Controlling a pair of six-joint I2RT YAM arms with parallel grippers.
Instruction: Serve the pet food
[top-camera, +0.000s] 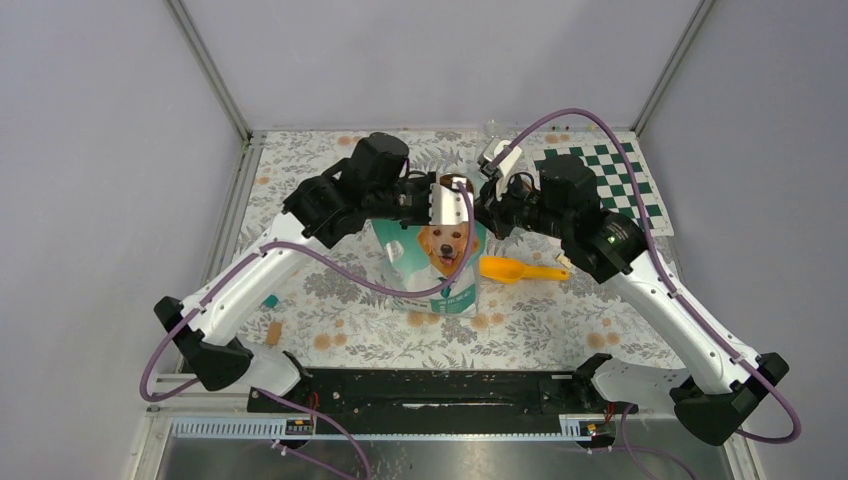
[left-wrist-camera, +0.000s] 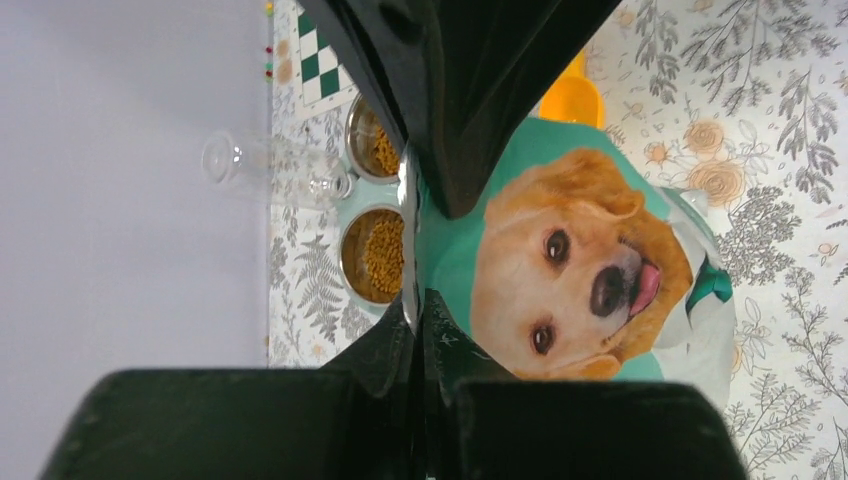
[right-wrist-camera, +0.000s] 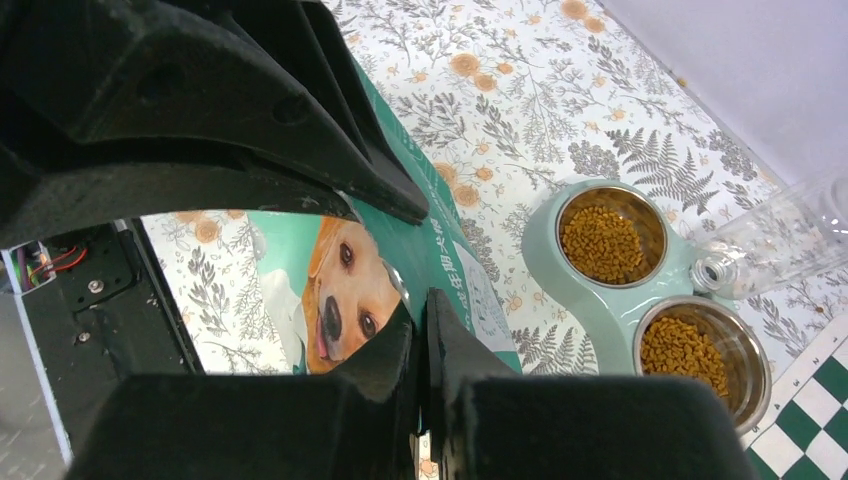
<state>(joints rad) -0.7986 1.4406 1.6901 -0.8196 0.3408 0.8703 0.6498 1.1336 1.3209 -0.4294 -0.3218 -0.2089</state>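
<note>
Two kibble heaps (left-wrist-camera: 384, 252) (bowled) near left pincer (left-wrist-camera: 428, 255)

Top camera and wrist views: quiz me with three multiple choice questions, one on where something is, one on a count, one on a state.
1. Where is the yellow scoop?
A. in a bowl
B. on the table beside the bag
C. inside the bag

2. How many metal bowls hold kibble?
A. none
B. one
C. two

3. The left gripper is:
A. open above the bag
B. shut on the bag's top edge
C. shut on the scoop

Answers:
1 B, the top view shows it lying flat on the floral surface next to the bag.
2 C, the right wrist view shows brown pellets in both.
3 B, its fingers meet with the bag's edge pinched between them.
</note>
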